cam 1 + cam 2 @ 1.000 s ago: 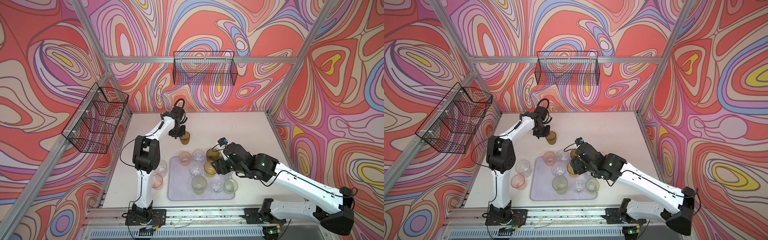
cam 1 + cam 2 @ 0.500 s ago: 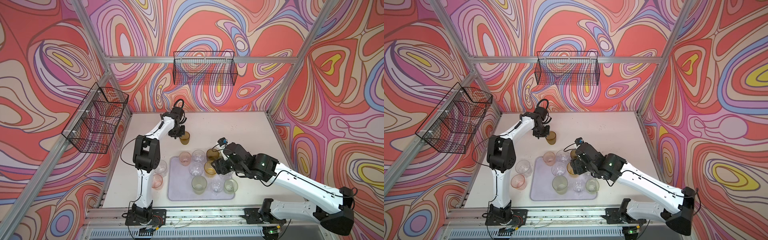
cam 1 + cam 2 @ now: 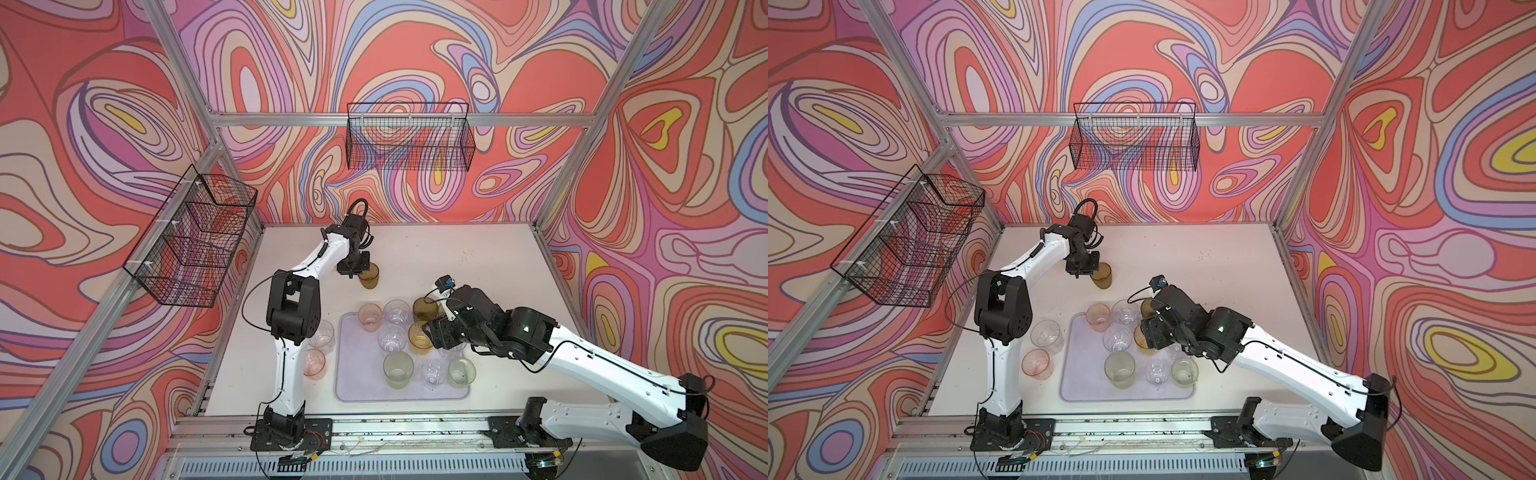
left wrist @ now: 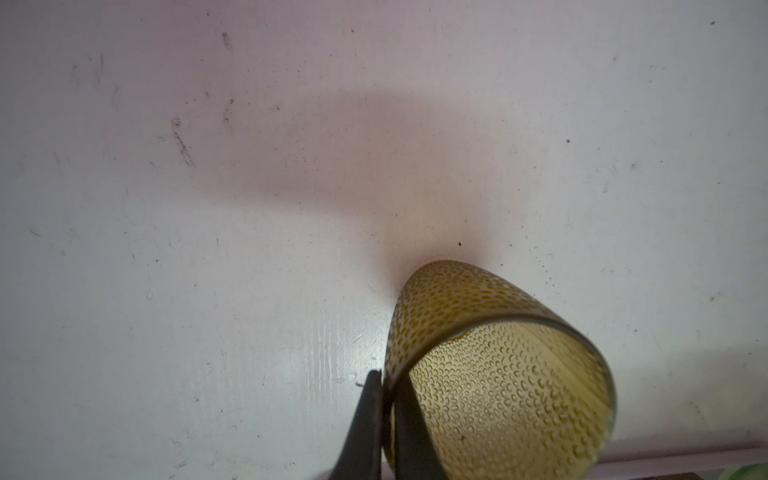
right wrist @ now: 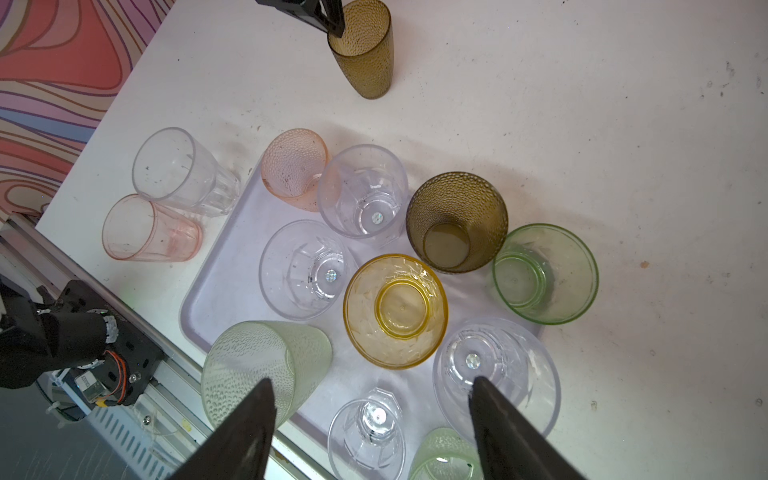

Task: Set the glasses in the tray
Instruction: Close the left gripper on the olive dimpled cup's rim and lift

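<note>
At the back of the table stands an olive-brown dimpled tumbler. My left gripper is shut on its rim, one finger inside and one outside. The lilac tray holds several glasses: pink, clear, amber and pale green. My right gripper hangs open above the tray's right half, holding nothing. Another olive glass and a low green glass seem to stand just off the tray's far edge.
A clear tumbler and a pink tumbler stand on the table left of the tray, close to the left arm's base. Black wire baskets hang on the back wall and the left wall.
The left gripper's jaws have closed onto the olive-brown tumbler's rim. Neither arm has visibly shifted, and the right gripper stays open.
</note>
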Tool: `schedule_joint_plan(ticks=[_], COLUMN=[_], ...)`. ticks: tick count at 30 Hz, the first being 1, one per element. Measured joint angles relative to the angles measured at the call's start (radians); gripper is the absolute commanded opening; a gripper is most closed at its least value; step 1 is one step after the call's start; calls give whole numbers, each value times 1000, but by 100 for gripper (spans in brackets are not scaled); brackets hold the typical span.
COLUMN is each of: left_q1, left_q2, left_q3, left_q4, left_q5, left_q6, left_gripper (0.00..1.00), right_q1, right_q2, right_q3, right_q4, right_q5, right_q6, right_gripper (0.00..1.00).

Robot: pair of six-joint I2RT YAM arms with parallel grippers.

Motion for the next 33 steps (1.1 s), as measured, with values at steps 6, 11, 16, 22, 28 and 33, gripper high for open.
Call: schedule_joint_plan(ticks=[6,11,16,22,28,33], left_q1=[0,0,0,0,0,0], left_q2=[0,-6,-42,-76,-106,-122], left_q3=[0,-1,-6,-6,-6,-6], left_q4=[-1,0,-2,-10,-28,-40], left_q5=[0,-8,-16,-23,-24,-26], left_q6=[0,2,3,3,6,15], left_gripper=[0,0,0,0,0,0], right_q1=[0,0,0,0,0,0], right_q2=[0,0,0,0,0,0], right_q3=[0,0,0,0,-1,-2], right_q4=[0,2,8,8,13,15], right_q5=[-2,-2,-2,-2,-1,-1], right_q6=[1,0,0,0,0,-1], right_gripper=[76,76,76,76,76,76])
